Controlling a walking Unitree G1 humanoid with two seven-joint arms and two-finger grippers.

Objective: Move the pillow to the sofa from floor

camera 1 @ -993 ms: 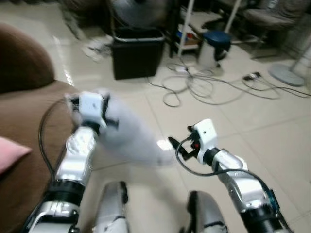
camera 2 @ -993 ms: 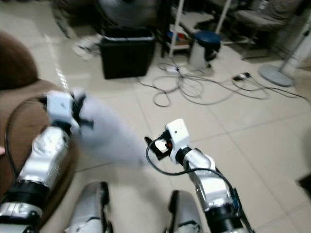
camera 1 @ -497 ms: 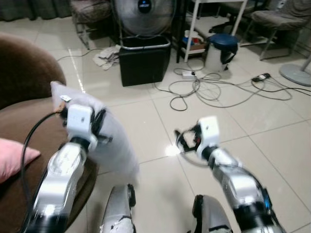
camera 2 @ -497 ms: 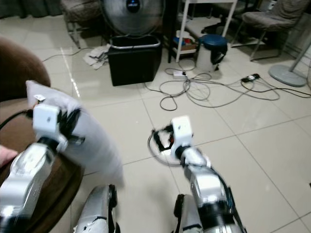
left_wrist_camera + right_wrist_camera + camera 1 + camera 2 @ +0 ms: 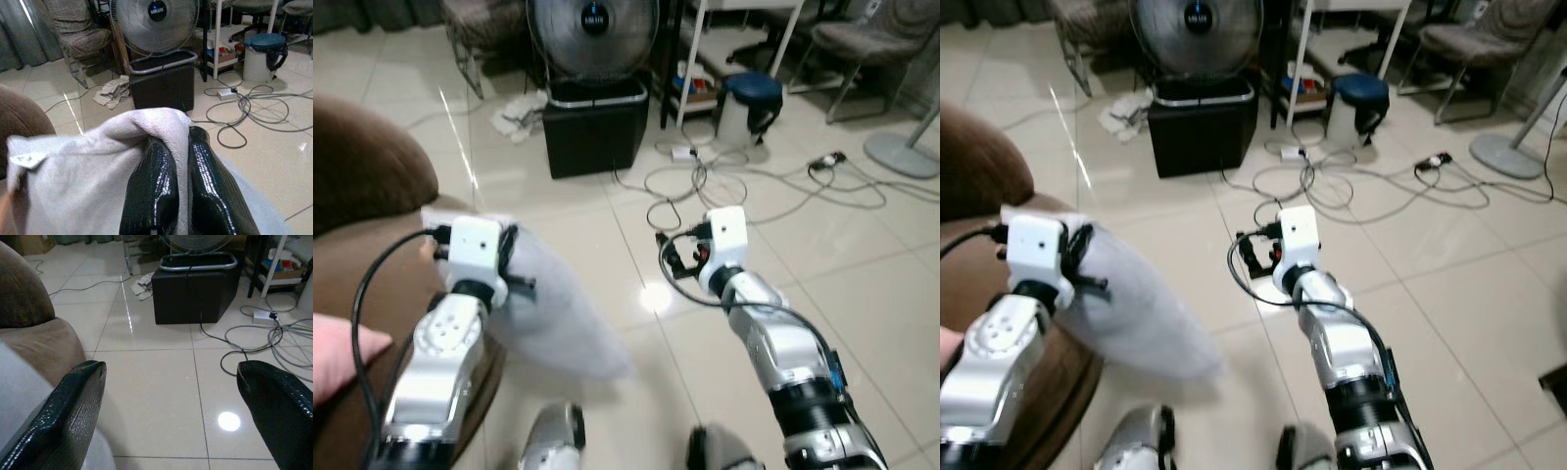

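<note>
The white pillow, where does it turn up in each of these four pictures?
Left eye view: the white pillow hangs lower left, pinched by the left gripper beside the brown sofa.
Right eye view: lower left, same hold.
Left wrist view: a fold clamped between the shut jaws.
Right wrist view: a white edge beside the open right gripper.
Shared landmark: the black bin.

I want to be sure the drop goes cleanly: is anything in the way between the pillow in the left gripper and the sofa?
Nothing visible blocks it. The left gripper is shut on the white pillow, which hangs over the edge of the brown sofa. A pink cushion lies on the seat to the robot's left.
</note>
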